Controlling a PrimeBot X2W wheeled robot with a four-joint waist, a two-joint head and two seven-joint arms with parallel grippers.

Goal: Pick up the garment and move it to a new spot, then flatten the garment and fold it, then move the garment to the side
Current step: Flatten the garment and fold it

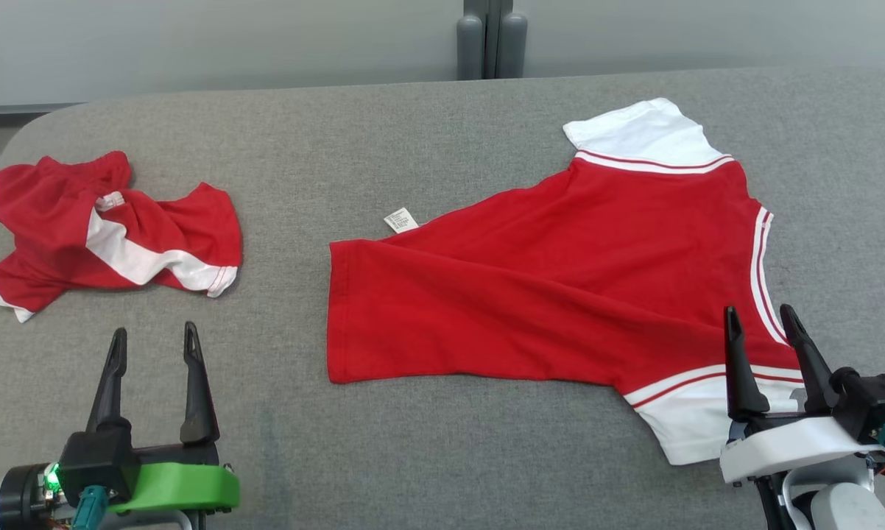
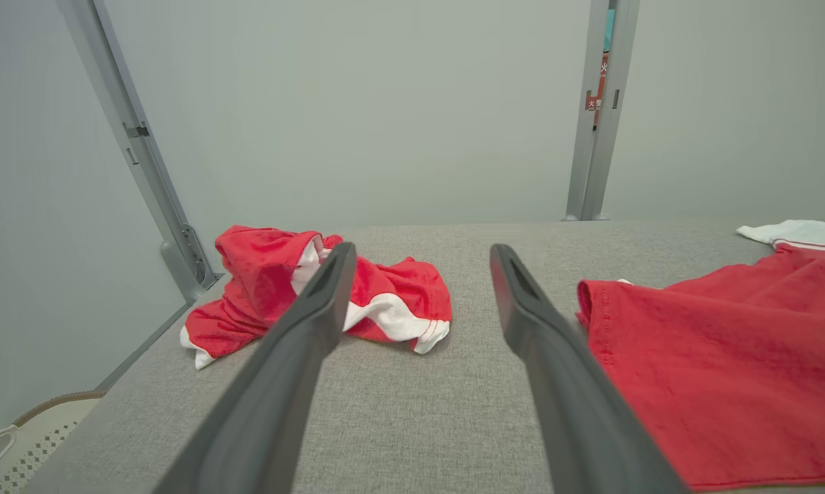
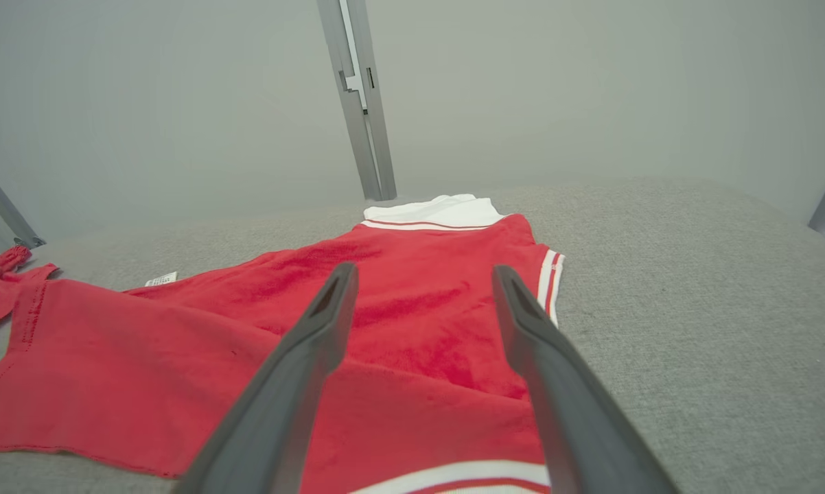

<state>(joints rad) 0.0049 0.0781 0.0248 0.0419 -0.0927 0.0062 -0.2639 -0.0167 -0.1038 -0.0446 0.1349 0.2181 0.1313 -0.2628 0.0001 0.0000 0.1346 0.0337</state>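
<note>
Apparently already moved and roughly flattened, the red T-shirt (image 1: 545, 294) lies from the counter's (image 1: 442, 456) centre toward 3 o'clock, a crumpled red garment (image 1: 111, 228) at 9 o'clock, with folding and setting aside still to do, while the left gripper (image 1: 155, 329) and right gripper (image 1: 758, 309) hover with jaws wide and empty.

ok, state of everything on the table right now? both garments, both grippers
Red shirt: spread out on the table, unfolded, a few creases, label poking out at the edge.
Small red garment: crumpled in a heap, apart from the shirt.
Left gripper: open, empty.
Right gripper: open, empty, at the shirt's near white sleeve.
</note>
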